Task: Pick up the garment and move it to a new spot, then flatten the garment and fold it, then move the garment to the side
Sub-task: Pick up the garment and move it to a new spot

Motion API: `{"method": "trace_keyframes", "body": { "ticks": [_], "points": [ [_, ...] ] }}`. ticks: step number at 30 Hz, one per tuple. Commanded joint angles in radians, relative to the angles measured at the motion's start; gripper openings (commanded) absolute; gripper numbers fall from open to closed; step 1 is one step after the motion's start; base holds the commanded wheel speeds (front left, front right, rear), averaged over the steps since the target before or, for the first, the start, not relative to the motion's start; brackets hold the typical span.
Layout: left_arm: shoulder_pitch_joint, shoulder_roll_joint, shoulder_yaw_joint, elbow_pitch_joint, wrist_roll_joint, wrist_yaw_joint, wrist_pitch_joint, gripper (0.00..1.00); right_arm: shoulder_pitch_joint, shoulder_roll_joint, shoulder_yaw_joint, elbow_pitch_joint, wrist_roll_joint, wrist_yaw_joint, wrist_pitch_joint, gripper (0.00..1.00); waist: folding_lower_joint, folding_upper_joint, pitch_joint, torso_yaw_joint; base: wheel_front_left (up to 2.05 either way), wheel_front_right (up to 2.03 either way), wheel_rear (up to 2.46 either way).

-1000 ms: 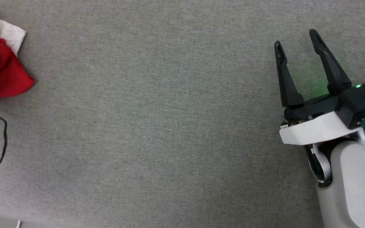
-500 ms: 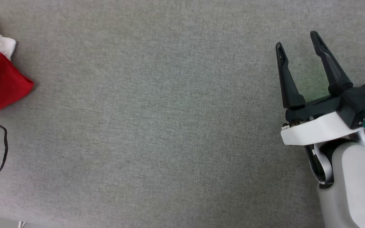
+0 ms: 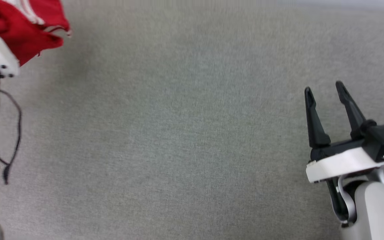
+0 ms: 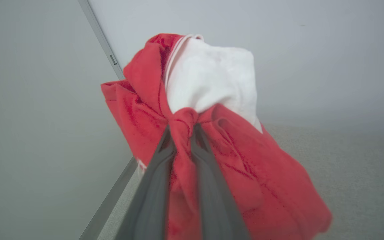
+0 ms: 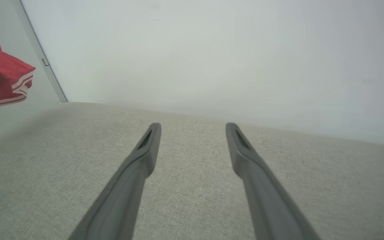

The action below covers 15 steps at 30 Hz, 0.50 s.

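Bright, even, diffuse light, faint soft shadow on the surface (image 3: pixel 88 63) beside the garment (image 3: pixel 28 30), head view smeared by motion blur — garment edges soft, left wrist view hazy, foreground out of focus, wall (image 5: pixel 212 50) washed pale — far surface edge bowed in right wrist view

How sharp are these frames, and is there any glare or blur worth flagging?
Head view: slightly smeared, the garment soft-edged, light even. Left wrist view: left gripper and garment blurred close to the lens. Right wrist view: right gripper soft, table weave crisp, no glare.
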Motion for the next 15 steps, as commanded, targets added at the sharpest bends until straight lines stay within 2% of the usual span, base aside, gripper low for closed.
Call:
{"method": "trace_keyframes", "body": {
  "ticks": [1,7,10,15],
  "points": [
    [0.012,-0.025,-0.011,-0.016,0.004,-0.005,-0.049,0.0,0.033,0.001,-0.01,0.005,0.01,0.0,-0.004,1.0,0.0,0.0,-0.105,-0.004,0.0,0.0,0.0],
    [0.067,-0.113,-0.056,-0.067,0.005,-0.017,-0.156,0.0,0.103,0.001,-0.032,0.01,0.043,0.0,0.004,1.0,0.0,0.0,-0.212,-0.053,0.0,0.0,0.0],
    [0.095,-0.142,-0.072,-0.088,0.005,-0.018,-0.173,0.0,0.123,0.001,-0.033,0.009,0.05,0.0,0.009,1.0,0.0,0.0,-0.241,-0.079,0.0,0.0,0.0],
    [0.19,-0.237,-0.124,-0.148,-0.013,-0.03,-0.189,0.0,0.163,0.001,-0.029,0.004,0.057,0.0,0.026,1.0,0.0,0.0,-0.287,-0.156,0.0,0.0,0.0]
  ]
}}
